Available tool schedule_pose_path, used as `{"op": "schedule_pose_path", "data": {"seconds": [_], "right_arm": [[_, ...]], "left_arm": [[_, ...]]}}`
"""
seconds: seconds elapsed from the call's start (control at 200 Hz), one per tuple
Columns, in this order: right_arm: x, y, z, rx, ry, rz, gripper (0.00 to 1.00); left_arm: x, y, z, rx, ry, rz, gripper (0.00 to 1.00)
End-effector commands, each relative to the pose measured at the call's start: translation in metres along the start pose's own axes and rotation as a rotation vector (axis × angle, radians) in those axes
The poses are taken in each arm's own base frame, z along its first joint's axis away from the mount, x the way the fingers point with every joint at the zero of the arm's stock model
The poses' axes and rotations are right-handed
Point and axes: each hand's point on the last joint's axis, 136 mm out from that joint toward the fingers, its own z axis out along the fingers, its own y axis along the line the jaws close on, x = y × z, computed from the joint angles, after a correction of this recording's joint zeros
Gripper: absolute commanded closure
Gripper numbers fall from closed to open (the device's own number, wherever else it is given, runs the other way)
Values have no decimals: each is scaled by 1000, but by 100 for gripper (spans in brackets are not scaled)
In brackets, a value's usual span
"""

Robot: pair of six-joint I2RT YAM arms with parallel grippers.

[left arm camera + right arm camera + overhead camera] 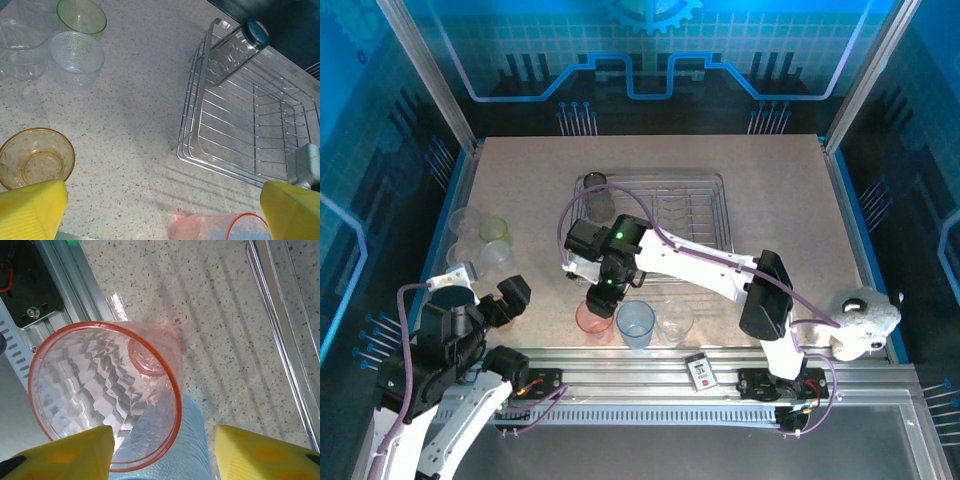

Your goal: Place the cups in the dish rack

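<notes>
The pink-red cup [100, 395] stands on the table by the near rail, with a light blue cup [175, 450] and a clear cup [675, 322] to its right. My right gripper [162, 455] hangs open over the pink cup's rim, one finger over its mouth, the other outside; nothing is gripped. The dish rack [705, 215] holds one smoky grey cup [235, 50] upside down in its far left corner. My left gripper [162, 220] is open and holds nothing, above bare table between an amber cup [37, 157] and the pink cup [220, 227].
A green cup [81, 17] and three clear cups [76, 60] [20, 45] stand at the table's left. A black-and-white card [701, 372] lies on the near rail. A white plush toy [865, 322] sits at the right edge. My right arm [700, 265] crosses the rack's front.
</notes>
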Motion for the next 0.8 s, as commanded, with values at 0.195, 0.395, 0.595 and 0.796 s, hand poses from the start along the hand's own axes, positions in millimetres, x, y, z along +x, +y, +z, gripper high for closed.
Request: {"op": "schedule_pose_path", "data": {"seconds": [0.195,0.395,0.595,0.796], "right_arm": [[1,2,12,36,53,-44,57],[2,2,20,68,98,-73,67],[-2,-2,10,133,114,-78,87],[-17,9,-19,147,48,-96,100]], "left_arm": [[2,6,-2,-18,-6,-20,1],[2,8,-3,-20,-8,-22,1],[1,14,-7,-35,-33,-41,1],[-2,17,-11,-38,-57,-64,1]]}}
